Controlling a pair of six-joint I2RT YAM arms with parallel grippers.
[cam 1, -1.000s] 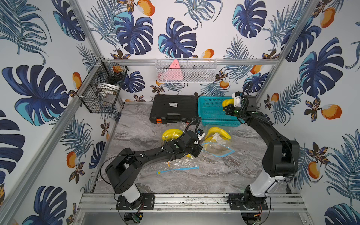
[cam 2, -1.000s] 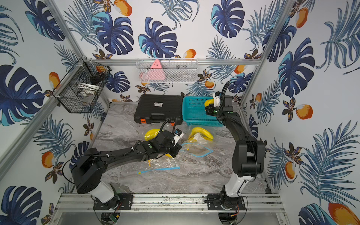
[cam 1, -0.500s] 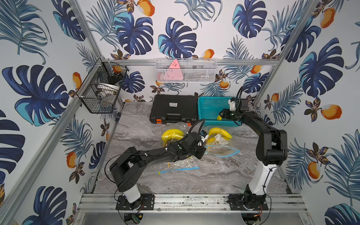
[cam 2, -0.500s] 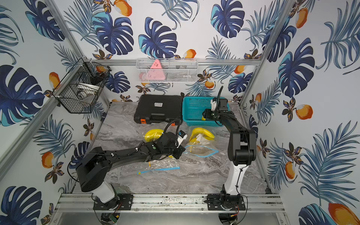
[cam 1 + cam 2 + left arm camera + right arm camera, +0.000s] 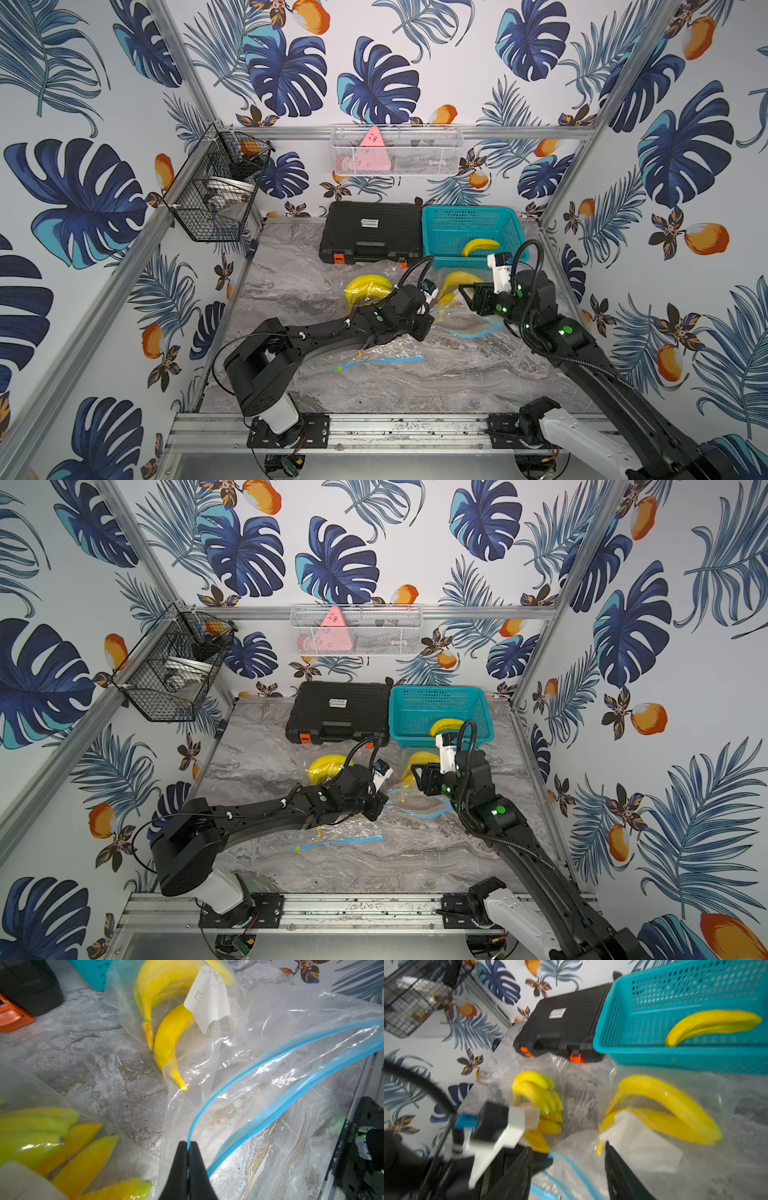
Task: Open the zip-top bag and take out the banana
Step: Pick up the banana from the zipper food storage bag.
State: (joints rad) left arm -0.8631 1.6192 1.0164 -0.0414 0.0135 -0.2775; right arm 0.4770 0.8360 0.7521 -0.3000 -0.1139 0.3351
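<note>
On the marble tabletop (image 5: 457, 374), the left gripper (image 5: 188, 1144) pinched the blue zip rim of the zip-top bag (image 5: 270, 1047), its mouth agape, two bananas (image 5: 170, 1041) inside. The right gripper (image 5: 568, 1146) hovered at the opening, fingers spread. This looked like the removal step, likely needing a reach inside to clasp one.

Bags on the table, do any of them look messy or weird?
A little messy, nothing broken. A second zip-top bag with bananas in it lies crumpled, its zip end toward the front of the table, partly under the left arm. The open bag gapes, one blue zip lip pinched in the left gripper. Nothing spilled.
</note>
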